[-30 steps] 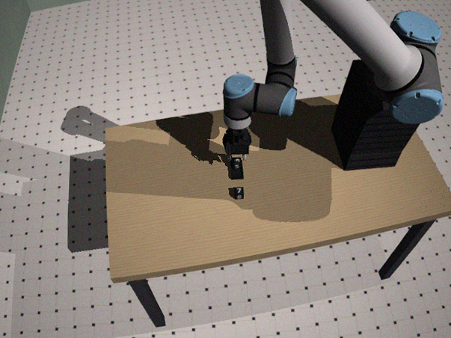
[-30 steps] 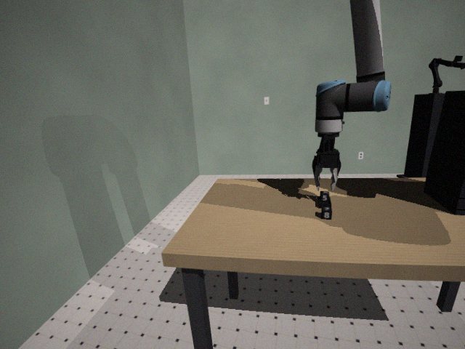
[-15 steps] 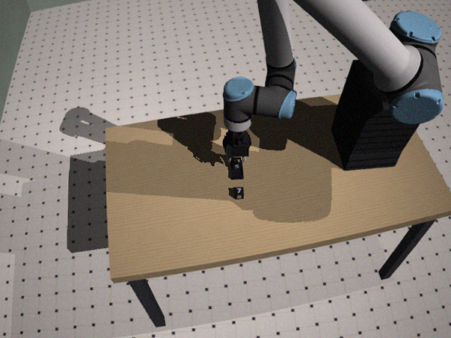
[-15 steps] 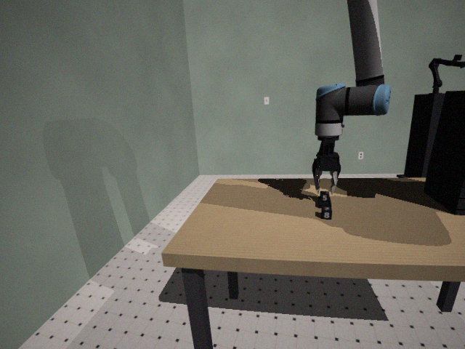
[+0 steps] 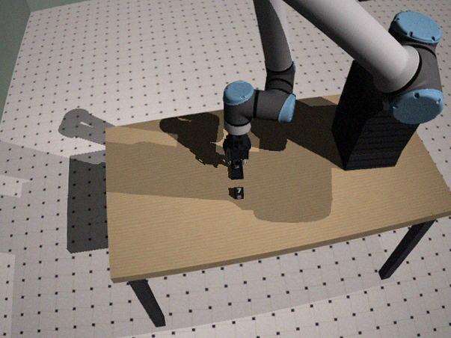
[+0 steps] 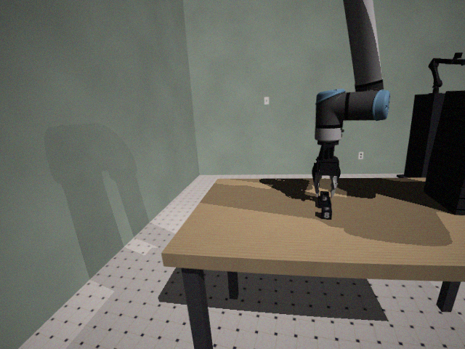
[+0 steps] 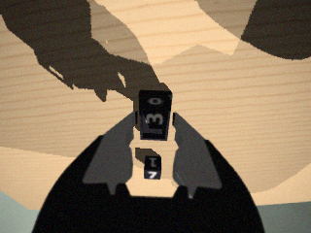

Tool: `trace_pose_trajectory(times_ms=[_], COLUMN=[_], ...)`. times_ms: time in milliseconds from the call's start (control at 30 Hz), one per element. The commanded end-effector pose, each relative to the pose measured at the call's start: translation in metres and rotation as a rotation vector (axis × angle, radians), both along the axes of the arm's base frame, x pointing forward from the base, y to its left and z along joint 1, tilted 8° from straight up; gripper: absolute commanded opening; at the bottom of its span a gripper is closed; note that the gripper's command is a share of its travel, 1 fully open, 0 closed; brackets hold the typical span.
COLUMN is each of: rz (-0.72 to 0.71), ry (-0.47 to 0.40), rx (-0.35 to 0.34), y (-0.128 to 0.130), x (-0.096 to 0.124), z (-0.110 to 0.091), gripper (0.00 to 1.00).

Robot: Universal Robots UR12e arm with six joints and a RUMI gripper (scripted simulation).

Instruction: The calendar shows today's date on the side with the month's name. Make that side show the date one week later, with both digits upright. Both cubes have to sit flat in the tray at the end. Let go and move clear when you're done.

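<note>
While the 3 cube (image 5: 236, 172) (image 6: 324, 196) (image 7: 155, 117) sat by the fingers' tips, the 7 cube (image 5: 238, 193) (image 6: 326, 213) (image 7: 153, 167) lay apart from them. The fingers (image 5: 238, 162) (image 6: 325, 195) were a bit open, holding nothing. Coming down crooked, they could knock the near cube over.

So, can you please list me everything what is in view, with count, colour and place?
Rectangular wooden table: 1, light brown with dark legs, centre.
Calendar tray with cube: 1, black with white digits, below the jaws.
Loose numbered cube: 1, black with white digits, on the table, apart from the tray.
Wall plates: 2, white, back wall.
Walls: 2, green, left and back.
Tall boxy unit: 1, black, exterior view's right.
Tiled floor: 1, pale with dark dots, around the table.
Robot arm: 1, grey with blue caps, overhead.
Jaws: 2, black and grey, standing apart.
</note>
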State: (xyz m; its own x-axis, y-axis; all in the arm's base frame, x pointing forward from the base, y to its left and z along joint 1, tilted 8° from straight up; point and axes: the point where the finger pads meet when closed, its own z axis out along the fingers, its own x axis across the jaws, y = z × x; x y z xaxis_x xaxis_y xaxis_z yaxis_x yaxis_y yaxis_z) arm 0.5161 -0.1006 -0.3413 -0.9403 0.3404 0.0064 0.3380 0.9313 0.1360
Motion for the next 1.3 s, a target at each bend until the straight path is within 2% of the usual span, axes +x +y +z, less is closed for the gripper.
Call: trace_pose_trajectory(times_ms=[0,1067,1100,1267], rz=[0.0,0.0,0.0,0.0], ry=[-0.001,-0.001,-0.001,-0.001], rx=[0.0,0.0,0.0,0.0], y=[-0.0001,-0.0001,-0.0001,-0.0001], x=[0.0004,0.0004,0.0004,0.0004], z=[-0.0011,-0.0011,-0.0011,-0.0011], gripper=[0.29,0.29,0.11,0.11])
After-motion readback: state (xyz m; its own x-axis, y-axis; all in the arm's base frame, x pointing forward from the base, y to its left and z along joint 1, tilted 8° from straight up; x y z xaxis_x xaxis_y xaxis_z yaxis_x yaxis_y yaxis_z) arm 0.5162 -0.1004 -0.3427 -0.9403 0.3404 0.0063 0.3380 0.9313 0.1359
